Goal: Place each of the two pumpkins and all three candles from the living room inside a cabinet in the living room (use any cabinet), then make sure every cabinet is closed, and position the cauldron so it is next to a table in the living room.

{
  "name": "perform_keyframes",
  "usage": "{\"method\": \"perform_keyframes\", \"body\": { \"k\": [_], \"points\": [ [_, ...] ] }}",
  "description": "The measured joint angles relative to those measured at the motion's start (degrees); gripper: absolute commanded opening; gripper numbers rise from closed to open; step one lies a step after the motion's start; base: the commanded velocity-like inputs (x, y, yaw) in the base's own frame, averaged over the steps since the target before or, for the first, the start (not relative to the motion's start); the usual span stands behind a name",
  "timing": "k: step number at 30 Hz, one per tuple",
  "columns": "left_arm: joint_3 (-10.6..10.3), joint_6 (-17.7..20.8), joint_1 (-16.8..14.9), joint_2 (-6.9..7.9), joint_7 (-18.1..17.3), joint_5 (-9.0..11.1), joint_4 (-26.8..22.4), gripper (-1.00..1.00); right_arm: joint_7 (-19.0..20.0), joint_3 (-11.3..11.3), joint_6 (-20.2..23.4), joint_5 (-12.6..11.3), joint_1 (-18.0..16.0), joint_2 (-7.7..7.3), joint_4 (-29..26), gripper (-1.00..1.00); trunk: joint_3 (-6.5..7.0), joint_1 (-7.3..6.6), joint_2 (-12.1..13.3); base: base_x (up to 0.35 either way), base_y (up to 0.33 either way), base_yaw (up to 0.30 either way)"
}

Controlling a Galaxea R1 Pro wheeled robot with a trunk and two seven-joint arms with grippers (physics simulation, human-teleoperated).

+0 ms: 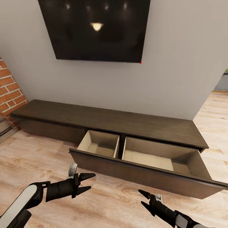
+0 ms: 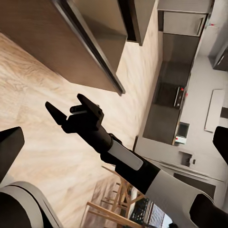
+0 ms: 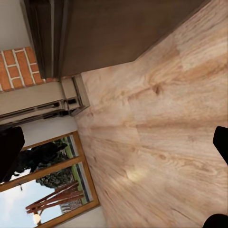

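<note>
The long dark-brown cabinet (image 1: pixel 104 118) stands against the wall under the TV. Its right-hand drawer (image 1: pixel 126 169) is pulled far out, and both pale beige compartments (image 1: pixel 148 158) hold nothing. My left gripper (image 1: pixel 92 180) hovers open just in front of the drawer's left end, above the floor. My right gripper (image 1: pixel 140 197) is open too, low in front of the drawer's middle, and it also appears in the left wrist view (image 2: pixel 66 111) below the drawer front (image 2: pixel 90 52). The pumpkins, candles and cauldron are out of view.
A black TV (image 1: pixel 95 28) hangs on the off-white wall. The red-brick fireplace (image 1: pixel 11 91) adjoins the cabinet's left end. Light wood-plank floor (image 1: pixel 41 152) spreads in front. The left wrist view looks towards grey kitchen units (image 2: pixel 171 95); the right wrist view shows a window (image 3: pixel 52 190).
</note>
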Motion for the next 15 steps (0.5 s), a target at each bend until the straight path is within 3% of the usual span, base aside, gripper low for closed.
{"method": "perform_keyframes", "body": {
  "k": [15],
  "points": [
    [0.09,0.08,-0.09,0.08,0.0,-0.01,0.84,1.0,0.47,-0.01,0.0,0.0,0.0,0.0,0.0,1.0,2.69,-3.3,6.02,0.0,0.0,0.0]
  ]
}}
